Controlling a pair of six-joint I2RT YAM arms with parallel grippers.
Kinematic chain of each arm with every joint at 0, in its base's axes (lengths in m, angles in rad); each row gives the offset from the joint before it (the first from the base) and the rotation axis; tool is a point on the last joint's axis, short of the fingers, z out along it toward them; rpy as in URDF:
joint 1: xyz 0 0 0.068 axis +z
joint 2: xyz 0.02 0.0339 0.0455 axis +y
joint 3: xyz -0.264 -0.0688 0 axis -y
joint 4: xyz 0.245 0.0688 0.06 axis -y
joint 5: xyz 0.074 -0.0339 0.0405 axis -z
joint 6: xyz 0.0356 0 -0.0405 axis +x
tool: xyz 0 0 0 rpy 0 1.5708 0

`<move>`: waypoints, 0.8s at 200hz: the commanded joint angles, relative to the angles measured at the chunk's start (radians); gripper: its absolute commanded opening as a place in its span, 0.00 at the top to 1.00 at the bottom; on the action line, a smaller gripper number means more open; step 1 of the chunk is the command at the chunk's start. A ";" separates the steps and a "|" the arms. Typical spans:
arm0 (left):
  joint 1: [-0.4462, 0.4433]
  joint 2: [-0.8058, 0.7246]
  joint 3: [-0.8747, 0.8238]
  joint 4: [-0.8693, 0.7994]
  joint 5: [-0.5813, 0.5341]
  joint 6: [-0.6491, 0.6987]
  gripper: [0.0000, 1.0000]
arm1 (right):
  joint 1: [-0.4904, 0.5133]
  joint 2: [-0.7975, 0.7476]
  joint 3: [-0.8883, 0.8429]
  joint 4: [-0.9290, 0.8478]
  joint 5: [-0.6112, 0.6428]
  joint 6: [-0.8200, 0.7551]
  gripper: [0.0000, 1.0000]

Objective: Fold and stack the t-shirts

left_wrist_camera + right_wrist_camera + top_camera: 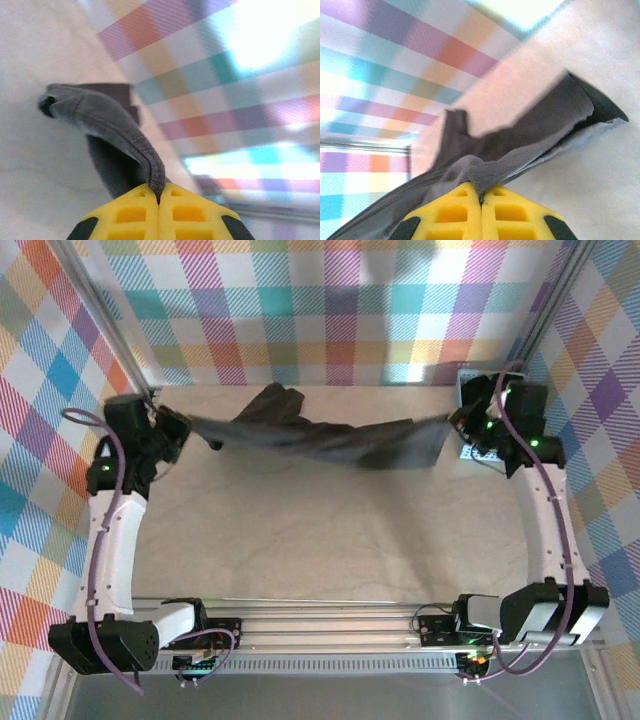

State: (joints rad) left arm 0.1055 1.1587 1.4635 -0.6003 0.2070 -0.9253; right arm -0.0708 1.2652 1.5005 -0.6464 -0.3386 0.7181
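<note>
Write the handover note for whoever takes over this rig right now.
Left end effector: shut, pinching a hemmed edge of the t-shirt.
Right end effector: shut on the opposite edge of the same shirt.
Things: the dark t-shirt hangs stretched between the two arms over the far part of the table, bunched and sagging in the middle.
Done: the shirt is picked up and pulled out by both sides.
Left: probably lay it flat, fold it, then stack it.
</note>
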 commanded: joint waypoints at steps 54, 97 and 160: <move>0.066 0.144 0.757 -0.078 -0.023 -0.147 1.00 | -0.030 -0.054 0.407 0.007 -0.063 0.100 1.00; 0.066 0.144 0.790 -0.104 -0.067 -0.121 1.00 | -0.032 -0.073 0.398 0.073 -0.058 0.129 1.00; 0.072 0.418 0.760 -0.073 0.091 -0.111 1.00 | -0.032 0.203 0.378 0.169 -0.241 0.148 1.00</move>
State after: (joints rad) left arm 0.1555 1.4197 2.2280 -0.7067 0.2020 -1.0508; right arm -0.0925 1.3277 1.8767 -0.5560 -0.4820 0.8528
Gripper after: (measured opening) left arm 0.048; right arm 0.046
